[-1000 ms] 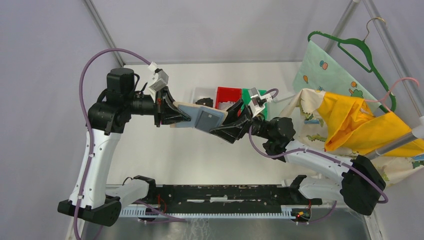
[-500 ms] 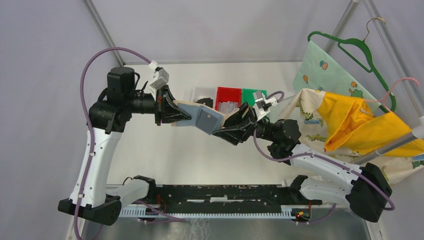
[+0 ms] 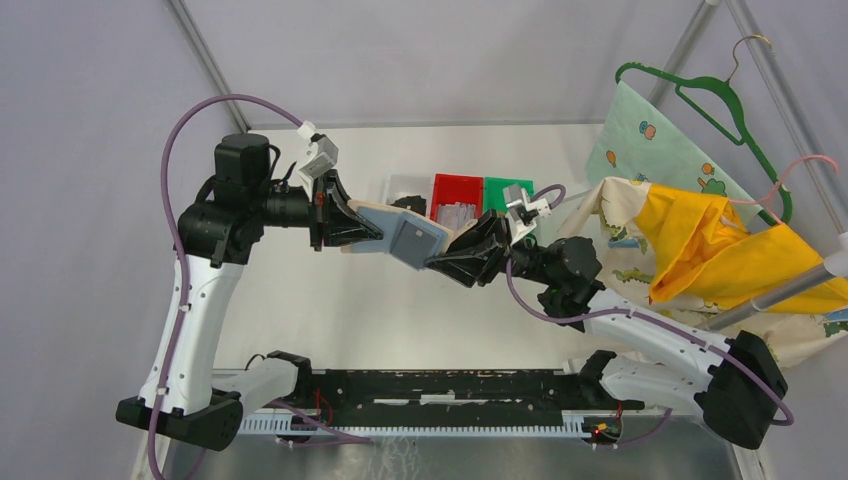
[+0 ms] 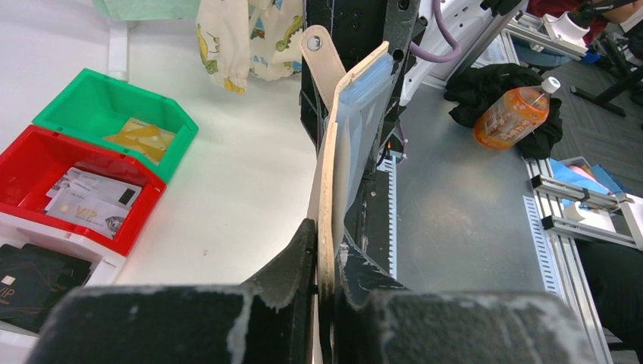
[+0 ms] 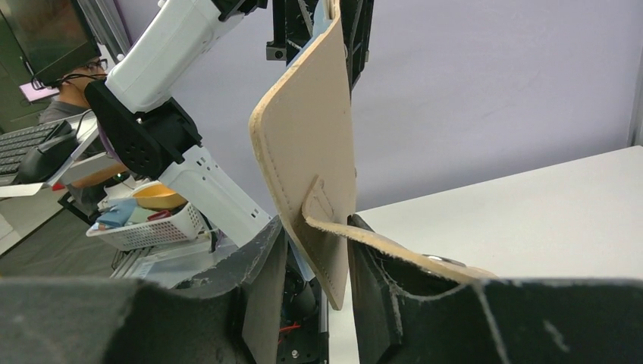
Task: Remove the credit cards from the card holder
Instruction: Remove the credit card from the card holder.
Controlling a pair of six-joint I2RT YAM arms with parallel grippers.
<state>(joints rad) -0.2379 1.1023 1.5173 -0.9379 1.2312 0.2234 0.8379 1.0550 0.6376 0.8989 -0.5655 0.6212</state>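
1. Left gripper (image 4: 324, 265) pinches the card holder (image 3: 402, 236) tight, aloft just beside the red bin (image 3: 450, 181).
2. Right gripper (image 5: 315, 254) straddles the holder's tab end; can't tell whether it's clamped.
3. Credit cards (image 4: 91, 203) lie inside that bin.

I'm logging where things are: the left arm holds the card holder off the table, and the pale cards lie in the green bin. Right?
Not quite: the left fingers do hold the card holder off the table, but the pale cards lie in the red bin, as the left wrist view shows.
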